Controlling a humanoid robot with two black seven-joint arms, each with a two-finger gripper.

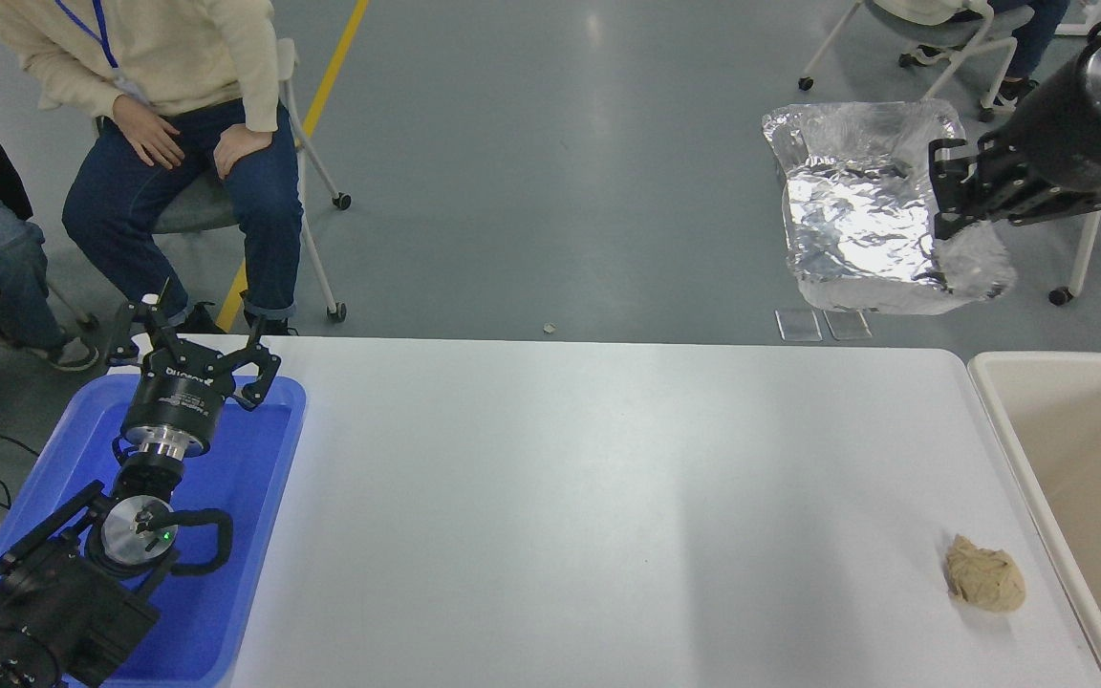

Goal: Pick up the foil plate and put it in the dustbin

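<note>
Your right gripper [944, 205] is clamped on the right rim of the crinkled silver foil plate [861, 225], holding it aloft beyond the white table's [589, 497] far edge, seemingly left of the big cream plastic dustbin [1076, 459]. Your left gripper [192, 358] sits spread open over the blue shallow tray [254, 535]. A tan crumpled paper ball [986, 573] lies near the dustbin.
</note>
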